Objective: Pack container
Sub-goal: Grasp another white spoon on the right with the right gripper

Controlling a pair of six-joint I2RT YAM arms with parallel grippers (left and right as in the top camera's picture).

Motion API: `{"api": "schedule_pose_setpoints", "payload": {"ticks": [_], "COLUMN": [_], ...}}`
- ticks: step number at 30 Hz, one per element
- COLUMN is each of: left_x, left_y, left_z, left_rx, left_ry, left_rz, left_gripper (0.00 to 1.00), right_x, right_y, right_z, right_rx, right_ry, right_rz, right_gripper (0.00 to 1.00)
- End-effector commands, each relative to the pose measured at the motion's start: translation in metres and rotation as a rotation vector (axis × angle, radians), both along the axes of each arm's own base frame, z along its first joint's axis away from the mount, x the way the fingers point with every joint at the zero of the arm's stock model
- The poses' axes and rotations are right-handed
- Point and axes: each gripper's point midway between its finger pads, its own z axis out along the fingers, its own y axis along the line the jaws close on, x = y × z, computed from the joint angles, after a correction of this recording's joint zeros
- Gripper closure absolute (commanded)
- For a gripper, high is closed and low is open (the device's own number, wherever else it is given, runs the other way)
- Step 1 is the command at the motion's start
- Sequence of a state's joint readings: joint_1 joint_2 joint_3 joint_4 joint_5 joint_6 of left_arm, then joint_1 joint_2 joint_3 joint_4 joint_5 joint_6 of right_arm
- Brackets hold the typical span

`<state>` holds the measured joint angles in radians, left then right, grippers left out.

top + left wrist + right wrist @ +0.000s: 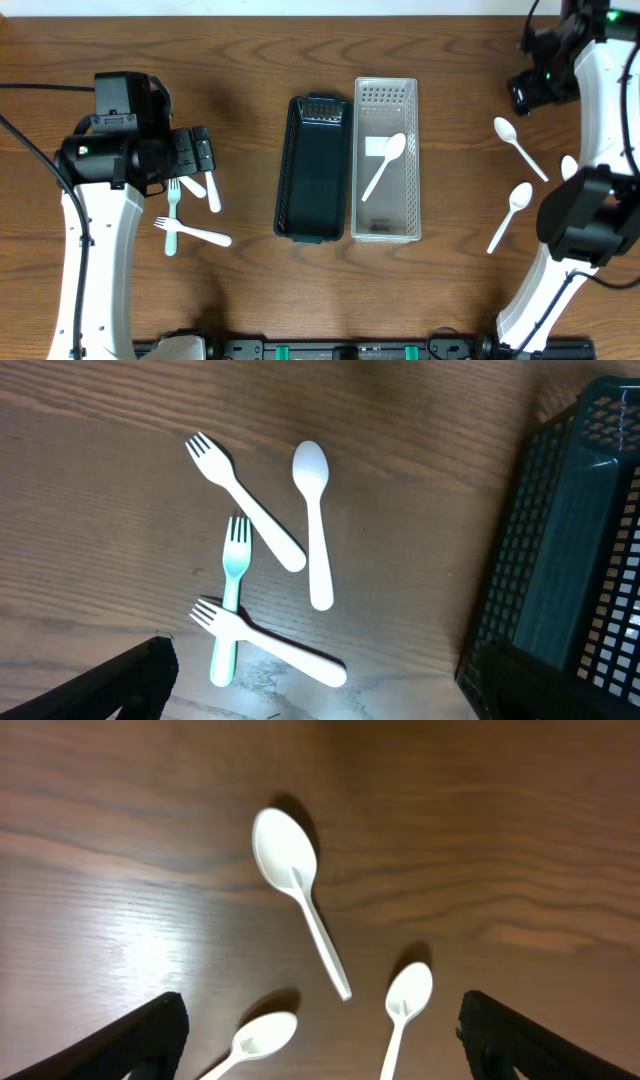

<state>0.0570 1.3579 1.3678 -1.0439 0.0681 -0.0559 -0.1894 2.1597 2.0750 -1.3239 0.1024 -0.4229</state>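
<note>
The left gripper [325, 685] hangs open above the forks [245, 515]; the right gripper [325, 1040] hangs open above three loose spoons [300, 895]. The clear container [385, 225], centred on the surface [240, 60], holds one spoon [385, 165] beside the black container [313, 180].

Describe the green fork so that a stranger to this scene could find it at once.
Find the dark basket in the middle of the table and look to its left, at the small group of cutlery. The green fork lies there, crossed with a white fork. It alone is pale green; its neighbours are all white.
</note>
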Motion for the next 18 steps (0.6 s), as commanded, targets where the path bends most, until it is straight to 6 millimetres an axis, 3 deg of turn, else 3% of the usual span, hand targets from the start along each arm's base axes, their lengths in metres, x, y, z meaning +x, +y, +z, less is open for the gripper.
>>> {"api": "schedule_pose_setpoints", "payload": {"ticks": [1, 7, 18], "left_x": [0.003, 0.003, 0.003], "left_y": [0.001, 0.001, 0.001], "left_z": [0.006, 0.006, 0.006], "left_rx": [-0.003, -0.003, -0.003], "left_ry": [-0.016, -0.016, -0.016], "left_rz": [0.012, 0.012, 0.012], "left_gripper": [0.02, 0.02, 0.02], "right_x": [-0.008, -0.015, -0.024], "right_y": [-0.002, -0.001, 0.0], "right_z": [-0.034, -0.086, -0.126], "right_rx": [0.002, 0.003, 0.003], "right_ry": [0.076, 0.124, 0.125], "right_rz": [0.066, 0.122, 0.145], "right_gripper": [0.13, 0.16, 0.16]}}
